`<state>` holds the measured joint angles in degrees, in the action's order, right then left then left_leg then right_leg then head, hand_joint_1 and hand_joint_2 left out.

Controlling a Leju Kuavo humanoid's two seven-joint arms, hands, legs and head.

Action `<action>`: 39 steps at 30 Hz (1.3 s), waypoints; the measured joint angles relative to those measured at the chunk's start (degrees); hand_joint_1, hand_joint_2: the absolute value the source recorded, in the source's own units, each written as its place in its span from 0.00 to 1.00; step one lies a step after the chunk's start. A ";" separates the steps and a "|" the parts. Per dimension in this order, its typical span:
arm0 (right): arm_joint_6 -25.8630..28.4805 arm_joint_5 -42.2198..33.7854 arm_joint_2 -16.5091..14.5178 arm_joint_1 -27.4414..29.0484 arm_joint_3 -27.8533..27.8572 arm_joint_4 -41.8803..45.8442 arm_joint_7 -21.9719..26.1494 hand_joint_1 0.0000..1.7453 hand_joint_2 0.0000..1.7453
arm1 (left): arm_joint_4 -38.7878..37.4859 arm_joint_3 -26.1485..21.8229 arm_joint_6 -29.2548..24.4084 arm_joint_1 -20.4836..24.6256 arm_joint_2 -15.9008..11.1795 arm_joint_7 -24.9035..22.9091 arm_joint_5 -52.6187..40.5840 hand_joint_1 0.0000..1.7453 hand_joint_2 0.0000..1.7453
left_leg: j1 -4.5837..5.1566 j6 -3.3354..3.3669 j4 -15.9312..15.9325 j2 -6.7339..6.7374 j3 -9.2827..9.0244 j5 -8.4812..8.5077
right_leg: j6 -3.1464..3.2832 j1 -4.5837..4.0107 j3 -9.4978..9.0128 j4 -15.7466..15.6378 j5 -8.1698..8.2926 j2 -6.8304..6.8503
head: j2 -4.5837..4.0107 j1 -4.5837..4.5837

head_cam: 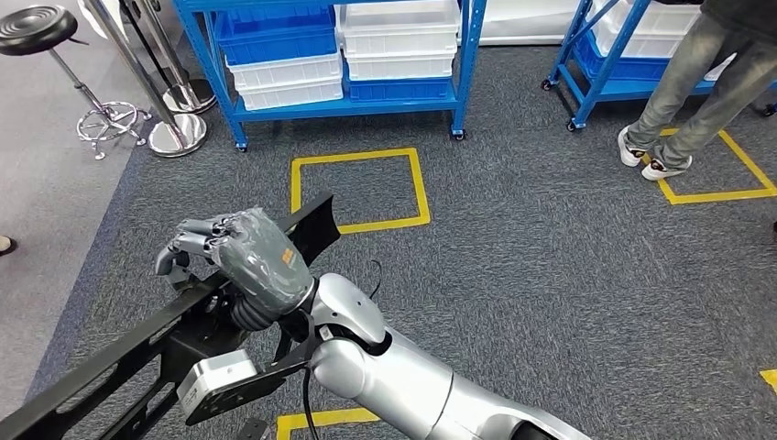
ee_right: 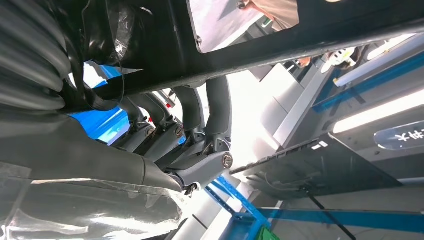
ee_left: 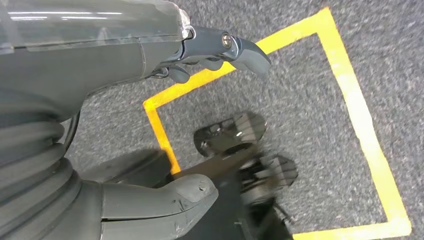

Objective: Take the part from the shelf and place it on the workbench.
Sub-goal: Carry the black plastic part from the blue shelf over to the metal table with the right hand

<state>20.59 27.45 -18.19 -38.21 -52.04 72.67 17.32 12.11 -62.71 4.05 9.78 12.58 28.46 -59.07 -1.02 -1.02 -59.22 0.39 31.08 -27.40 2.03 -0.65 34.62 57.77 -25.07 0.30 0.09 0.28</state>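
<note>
A long black metal frame part [head_cam: 101, 367] runs from the lower left up to a flared end [head_cam: 316, 227] over the carpet. My right hand [head_cam: 246, 258], in its grey cover, grips this part from above near its upper end. In the right wrist view the dark fingers [ee_right: 200, 112] curl around one black bar of the part [ee_right: 310, 37]. My left hand [ee_left: 100, 65] hangs over the floor with thumb [ee_left: 165, 200] and fingers [ee_left: 240, 50] apart, holding nothing.
A blue shelf [head_cam: 463, 82] with white and blue bins stands ahead, a second wheeled blue shelf [head_cam: 596, 87] to its right. A person [head_cam: 696, 82] stands by a yellow taped square [head_cam: 733, 188]. Another taped square [head_cam: 359, 190] lies ahead. A stool [head_cam: 37, 32] and chrome post bases [head_cam: 174, 133] stand left.
</note>
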 joint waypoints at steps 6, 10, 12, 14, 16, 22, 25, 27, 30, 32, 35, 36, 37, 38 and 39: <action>-0.05 0.00 0.04 -0.15 -0.02 0.00 0.06 1.00 1.00 | 0.00 0.03 -0.15 0.18 0.04 0.02 -0.08 0.00 1.00 | -0.25 2.44 3.78 0.26 -0.98 0.80 | -1.96 0.14 2.32 4.22 -2.37 -0.10 | -0.01 0.03; -0.29 0.00 0.51 -0.08 -0.04 -0.16 0.12 1.00 1.00 | 0.00 0.04 -0.66 0.15 0.05 0.02 -0.08 0.00 1.00 | -0.16 2.73 3.38 0.31 0.30 1.47 | -2.79 0.89 7.27 16.33 -7.85 -0.22 | -0.01 0.03; -0.49 0.00 0.68 -0.09 -0.04 -0.20 0.21 1.00 1.00 | 0.00 0.08 -0.99 0.13 0.07 0.04 -0.08 0.00 1.00 | -0.18 2.59 2.86 0.26 0.71 1.49 | -2.84 1.18 4.73 12.44 -5.21 -0.20 | -0.01 0.03; -0.60 0.00 0.70 -0.17 -0.05 -0.19 0.32 1.00 1.00 | 0.00 0.17 -1.11 0.19 0.14 0.09 -0.09 0.00 1.00 | -0.08 2.19 2.22 0.22 1.01 1.32 | -2.53 1.21 0.43 4.68 -2.52 -0.20 | -0.01 0.02; -0.71 0.00 0.71 -0.21 -0.08 -0.17 0.40 1.00 1.00 | 0.00 0.29 -1.15 0.26 0.19 0.15 -0.10 0.00 1.00 | 0.08 1.50 1.85 0.24 1.37 1.31 | -2.07 0.99 -1.27 1.12 -1.91 -0.28 | -0.01 0.02; -0.84 0.00 0.69 -0.35 -0.10 -0.16 0.69 1.00 1.00 | 0.00 0.53 -1.25 0.33 0.18 0.21 -0.09 0.00 1.00 | -0.28 -0.29 -4.63 0.10 4.61 -2.86 | -0.15 1.24 -0.94 0.16 -0.85 -0.24 | -0.01 0.01; -0.94 -0.07 0.72 -0.26 -0.13 -0.27 0.90 1.00 1.00 | 0.00 0.56 -1.48 0.23 0.19 0.32 -0.08 0.00 1.00 | -0.31 -0.63 -14.06 0.09 8.83 -6.48 | 0.07 1.03 -0.39 0.45 -0.69 -0.30 | -0.01 0.00; -1.09 -0.37 0.73 -0.21 -0.13 -0.33 1.05 1.00 1.00 | 0.00 0.63 -1.78 0.21 0.18 0.40 -0.08 0.00 1.00 | -0.31 -0.48 -11.38 -0.11 7.27 -4.05 | 0.05 0.93 -0.16 0.82 -0.70 -0.82 | 0.00 0.00; -1.51 -1.19 0.70 -0.25 -0.13 -0.33 1.37 1.00 1.00 | 0.00 0.84 -2.16 0.24 0.11 0.60 0.00 0.00 1.00 | -0.29 0.25 -0.54 -2.36 1.64 0.01 | -0.39 0.81 0.21 1.26 -0.59 -1.85 | -0.01 0.00; -1.84 -1.54 0.69 -0.24 -0.13 -0.33 1.58 1.00 1.00 | 0.00 0.93 -2.28 0.25 0.04 0.69 0.10 0.00 1.00 | -0.09 0.64 1.42 -3.01 0.75 0.07 | -1.11 0.92 0.65 1.30 -0.21 -2.55 | -0.01 0.02; -2.02 -1.71 0.72 -0.25 -0.13 -0.33 1.91 1.00 1.00 | 0.00 1.03 -2.36 0.36 0.12 0.73 0.13 0.00 1.00 | -0.26 1.65 2.17 -1.66 0.67 0.84 | -2.18 0.96 1.19 1.77 -0.43 -2.80 | 0.00 0.03; -2.04 -1.78 0.72 -0.28 -0.13 -0.33 1.97 1.00 1.00 | 0.00 1.04 -2.37 0.41 0.16 0.73 0.13 0.00 1.00 | -0.39 2.05 2.49 -1.10 0.62 1.11 | -2.46 0.93 1.99 3.43 -1.61 -2.31 | 0.00 0.04; -2.05 -1.84 0.74 -0.27 -0.13 -0.33 2.00 1.00 1.00 | 0.00 1.05 -2.39 0.42 0.19 0.74 0.13 0.00 1.00 | -0.44 2.32 2.64 -0.54 0.64 1.27 | -2.68 1.01 3.31 6.28 -3.36 -1.65 | -0.01 0.04; -2.04 -1.91 0.80 -0.23 -0.13 -0.33 2.02 1.00 1.00 | 0.00 1.05 -2.41 0.41 0.19 0.74 0.13 0.00 1.00 | -0.40 2.47 2.66 -0.04 0.75 1.32 | -2.91 1.06 5.11 10.05 -5.33 -1.18 | -0.01 0.05; -2.04 -1.97 0.90 -0.12 -0.13 -0.33 2.02 1.00 1.00 | 0.00 1.05 -2.44 0.37 0.18 0.74 0.13 0.00 1.00 | -0.35 2.53 2.62 0.54 0.87 1.33 | -3.09 1.16 6.89 13.82 -6.91 -0.98 | -0.01 0.04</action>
<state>18.55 25.48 -17.29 -38.33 -52.17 72.35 19.34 12.11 -61.66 1.61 10.15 12.76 29.20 -58.94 -1.37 1.51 -56.61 0.93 31.95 -26.07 -1.06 0.51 41.50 71.59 -31.98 -0.67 0.08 0.32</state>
